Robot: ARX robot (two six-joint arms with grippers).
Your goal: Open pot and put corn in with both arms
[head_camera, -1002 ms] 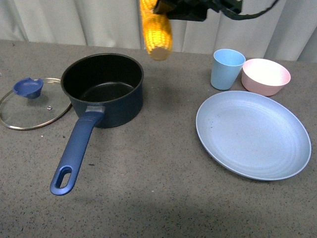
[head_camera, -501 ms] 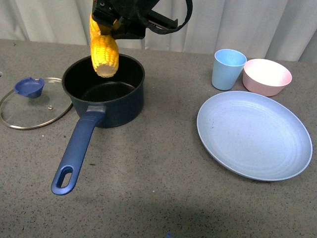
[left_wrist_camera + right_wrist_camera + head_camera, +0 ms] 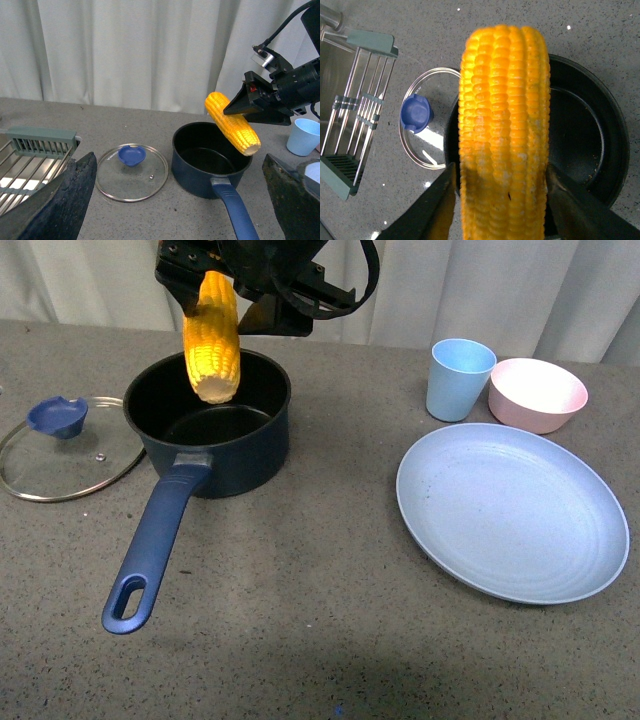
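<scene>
Above the open pot [image 3: 245,455], the corn [image 3: 212,350] hangs nearly upright with its lower end over the pot's black interior. Its upper end is pinched between the fingers of the right gripper [image 3: 215,278]. The left gripper [image 3: 178,156] holds nothing, fingers spread wide. The glass lid [image 3: 70,455] lies flat on the grey tabletop [image 3: 320,640] just beside the pot, to its left. A blue cup [image 3: 458,378], pink bowl [image 3: 537,393] and blue plate [image 3: 510,510] sit well apart to the right.

White curtain [image 3: 560,290] — pleated, grey speckled tabletop [image 3: 300,640]
</scene>
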